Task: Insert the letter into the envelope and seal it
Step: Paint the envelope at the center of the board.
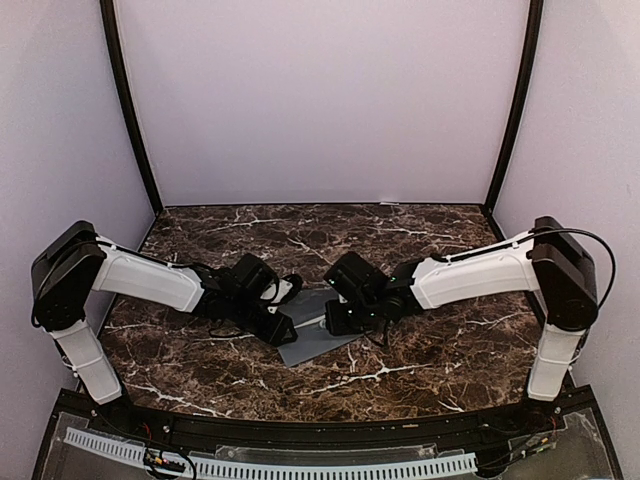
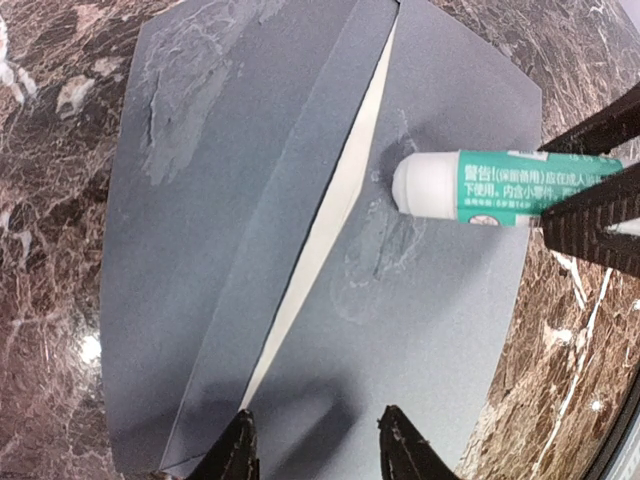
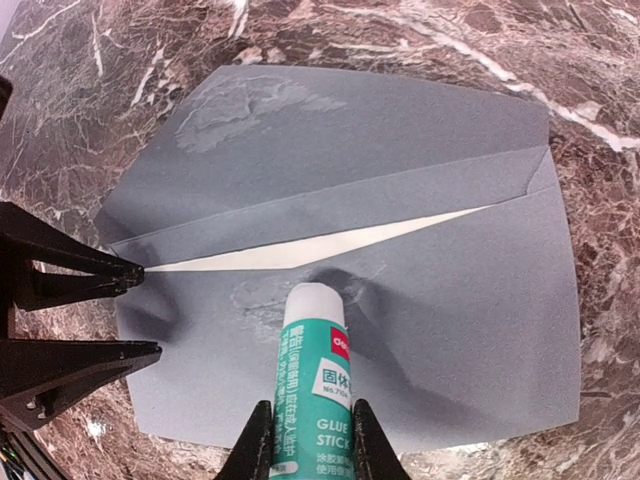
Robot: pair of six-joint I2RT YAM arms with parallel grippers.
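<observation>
This was a robot test booth of the lab sort. A dark marble-patterned table (image 1: pixel 430 370) was closed in behind and at both sides by plain pale walls (image 1: pixel 320 100), with black poles (image 1: pixel 128 110) rising at its far corners. A white-and-black left arm (image 1: pixel 150 278) and right arm (image 1: pixel 480 275) stood bolted at its near edge, just behind a slotted white cable duct (image 1: pixel 270 467).

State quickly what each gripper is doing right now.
Left gripper: open, holding nothing, tips at the envelope.
Right gripper: closed on the glue stick.

Arms meet over the envelope (image 1: pixel 312 345) — marble table (image 1: pixel 450 352)
</observation>
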